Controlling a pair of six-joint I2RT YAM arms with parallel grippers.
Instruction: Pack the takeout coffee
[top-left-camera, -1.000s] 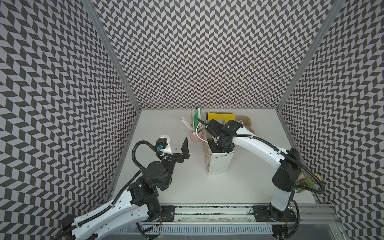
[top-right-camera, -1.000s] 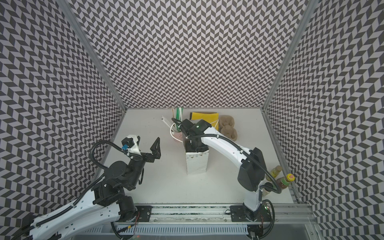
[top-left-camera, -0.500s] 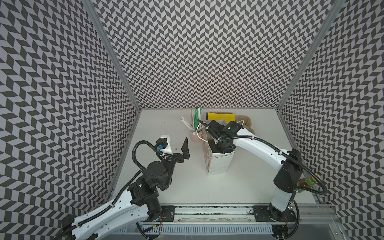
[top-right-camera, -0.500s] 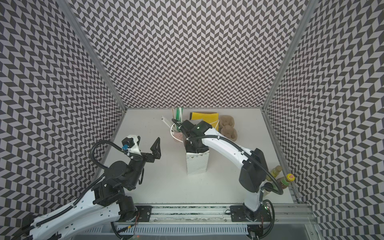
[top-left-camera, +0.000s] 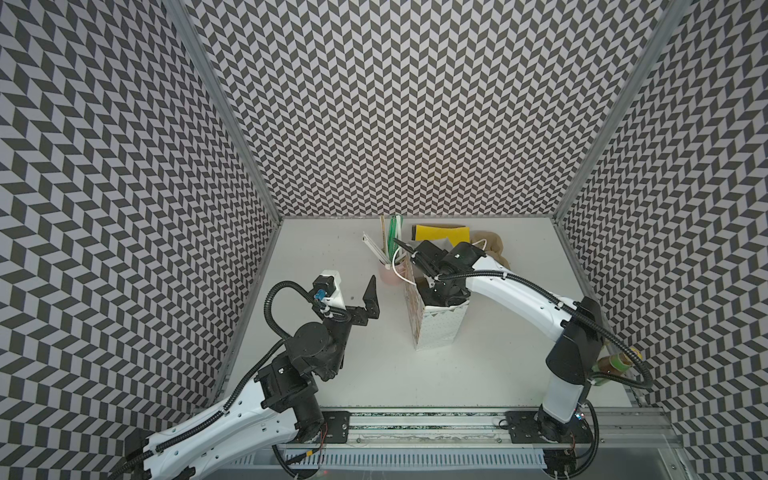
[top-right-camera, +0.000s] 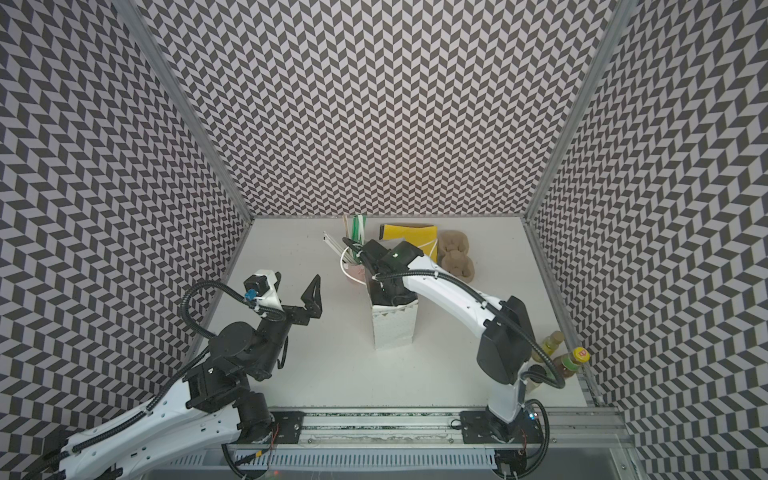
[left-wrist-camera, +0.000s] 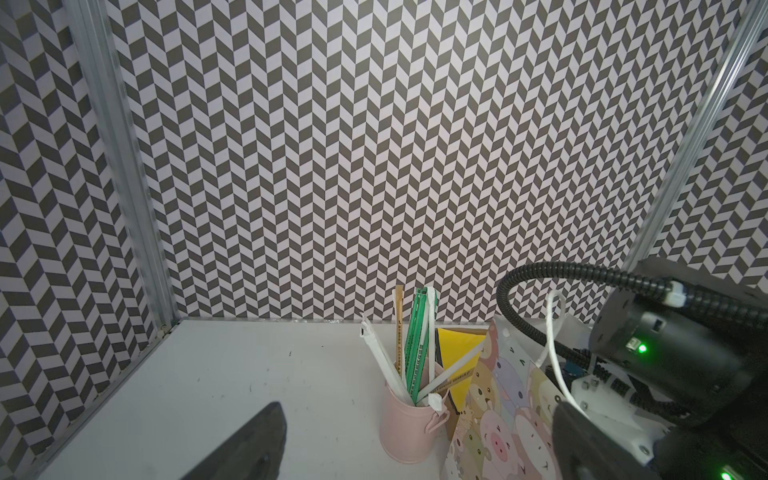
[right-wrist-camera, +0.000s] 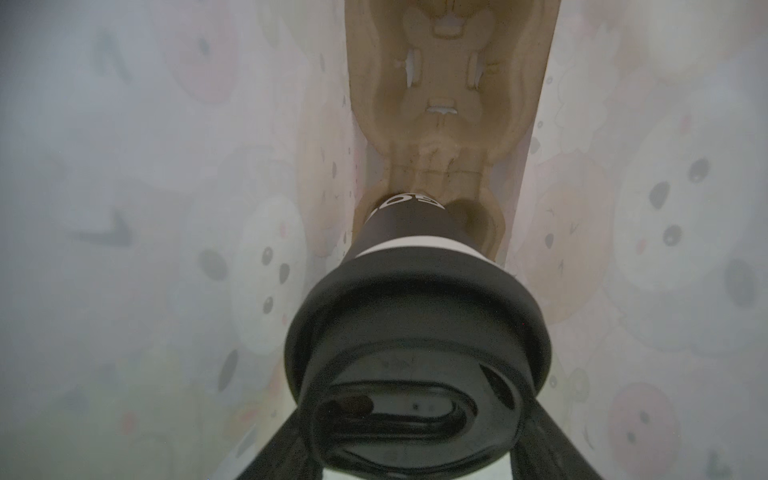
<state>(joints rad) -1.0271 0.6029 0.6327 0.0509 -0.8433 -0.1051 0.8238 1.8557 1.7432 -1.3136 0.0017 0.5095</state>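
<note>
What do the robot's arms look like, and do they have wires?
The left arm and the right arm both have smooth white shells with chunky black joints. A ribbed black cable loops along each one. The fingers are black and pointed, like wedges. A white camera with a blue plug sits at the left wrist, and a small green light glows on the right arm.

In both top views I get bright, even light from overhead; the white table (top-left-camera: 374, 365) shows only faint, soft shadows. My left wrist view is crisp on the far wall (left-wrist-camera: 374, 145). The right wrist view is dim and hazy inside the bag (right-wrist-camera: 145, 208), with soft glare on the lid (right-wrist-camera: 415, 399) of the takeout coffee (right-wrist-camera: 409, 224).
</note>
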